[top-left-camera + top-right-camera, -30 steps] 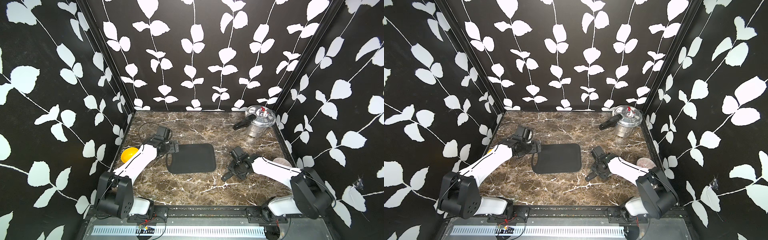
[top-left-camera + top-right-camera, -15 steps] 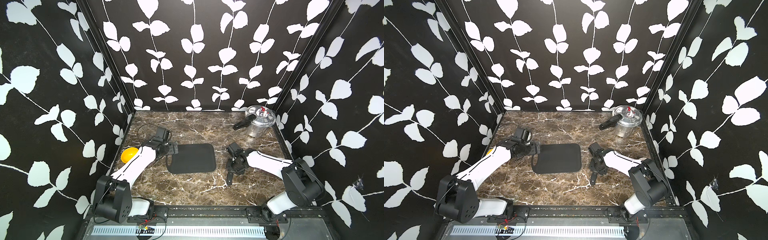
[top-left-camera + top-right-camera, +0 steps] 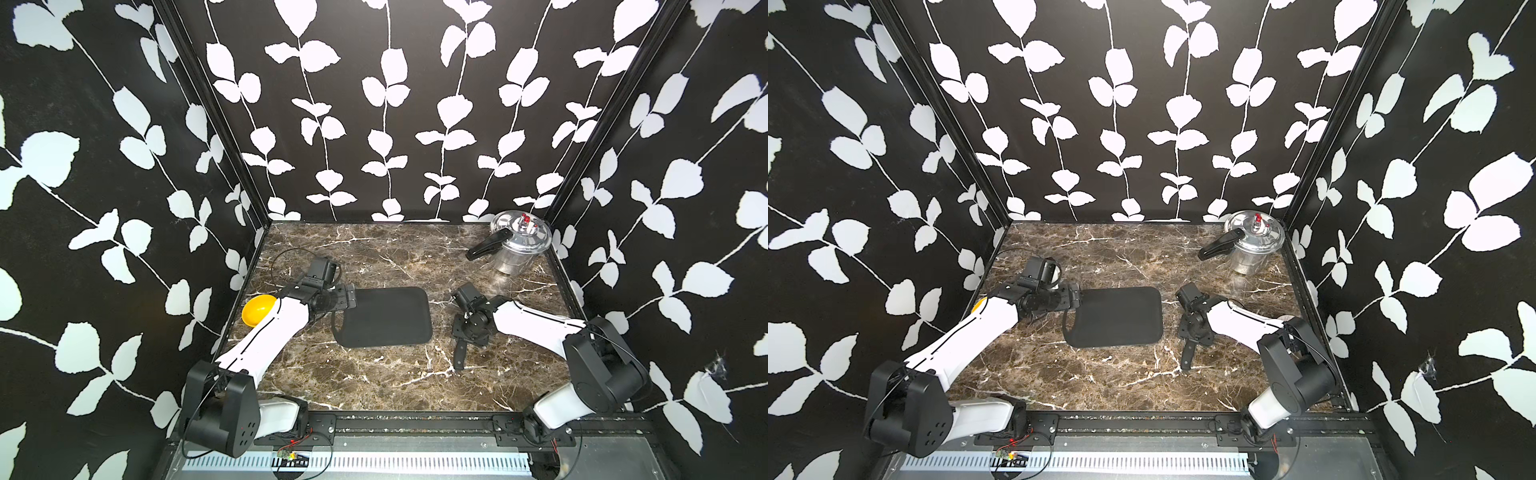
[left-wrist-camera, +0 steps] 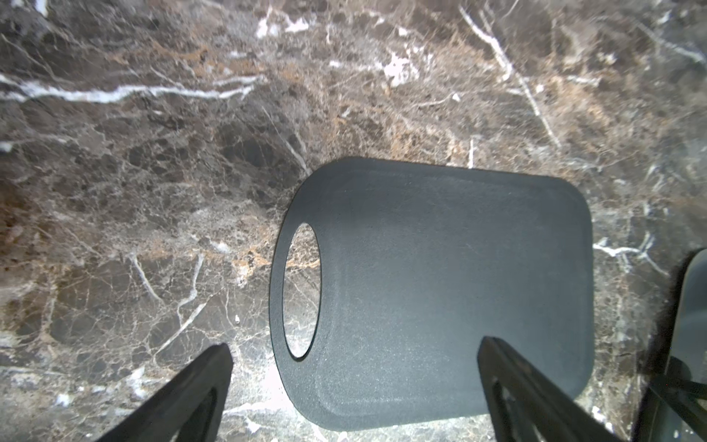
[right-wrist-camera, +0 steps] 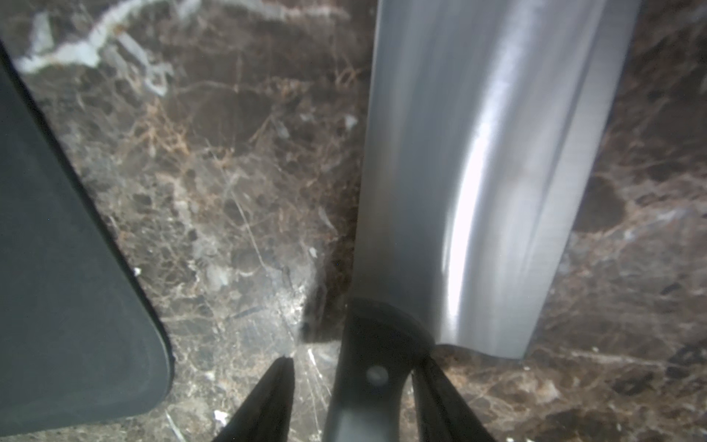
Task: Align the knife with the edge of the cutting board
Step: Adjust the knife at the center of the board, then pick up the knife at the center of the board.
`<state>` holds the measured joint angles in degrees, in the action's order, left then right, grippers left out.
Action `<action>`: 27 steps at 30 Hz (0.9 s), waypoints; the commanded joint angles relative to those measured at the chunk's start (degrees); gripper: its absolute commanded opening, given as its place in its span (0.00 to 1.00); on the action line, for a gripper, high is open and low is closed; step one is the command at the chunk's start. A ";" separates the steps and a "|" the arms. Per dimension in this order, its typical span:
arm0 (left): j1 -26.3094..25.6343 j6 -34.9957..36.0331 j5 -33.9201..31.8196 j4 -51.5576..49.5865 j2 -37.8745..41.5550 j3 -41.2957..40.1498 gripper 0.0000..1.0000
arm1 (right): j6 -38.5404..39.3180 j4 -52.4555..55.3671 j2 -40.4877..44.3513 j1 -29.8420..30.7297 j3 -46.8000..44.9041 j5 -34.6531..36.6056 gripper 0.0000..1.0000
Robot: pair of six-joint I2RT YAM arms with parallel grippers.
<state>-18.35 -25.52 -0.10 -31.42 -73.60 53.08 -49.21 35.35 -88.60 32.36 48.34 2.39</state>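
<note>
The black cutting board (image 3: 384, 316) (image 3: 1115, 316) lies flat mid-table, its oval cut-out end toward my left arm. To its right lies the knife, separated from it by a strip of bare marble. In both top views only its black handle (image 3: 459, 357) (image 3: 1187, 353) shows, pointing at the front edge. The right wrist view shows its broad silver blade (image 5: 478, 172) flat on the marble beside the board (image 5: 57, 268). My right gripper (image 5: 354, 367) (image 3: 463, 338) straddles the riveted handle; one finger (image 5: 275, 394) stands clear of it. My left gripper (image 4: 354, 367) (image 3: 347, 299) hangs open over the board's cut-out end (image 4: 440, 291).
A steel pressure cooker (image 3: 517, 245) with a black handle stands at the back right corner. A yellow bowl (image 3: 257, 311) sits by the left wall behind my left arm. Patterned walls close in three sides of the marble table (image 3: 374, 257).
My right gripper has swung the knife from a diagonal until its handle points at the front edge, then loosened its jaws around the handle. The left arm has barely moved.
</note>
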 commanded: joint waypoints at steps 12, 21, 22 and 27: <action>-0.29 1.67 -2.45 -2.64 -3.41 3.33 0.99 | 3.21 6.62 -1.74 -0.08 6.63 -0.35 0.51; -0.28 4.58 -3.37 -4.84 -8.15 4.65 0.99 | 5.13 8.37 -4.72 -0.43 7.93 -3.46 0.58; -0.27 5.28 -4.06 -5.94 -8.31 5.51 0.98 | 5.36 8.28 -5.20 -0.50 7.91 -4.39 0.59; -0.14 2.68 -5.59 -2.14 -5.05 2.69 0.98 | 0.71 3.21 -4.44 -0.42 5.05 -6.76 0.61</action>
<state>-18.35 -22.04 -4.40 -34.39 -81.97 56.21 -45.87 42.09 -93.03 31.92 54.81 -1.41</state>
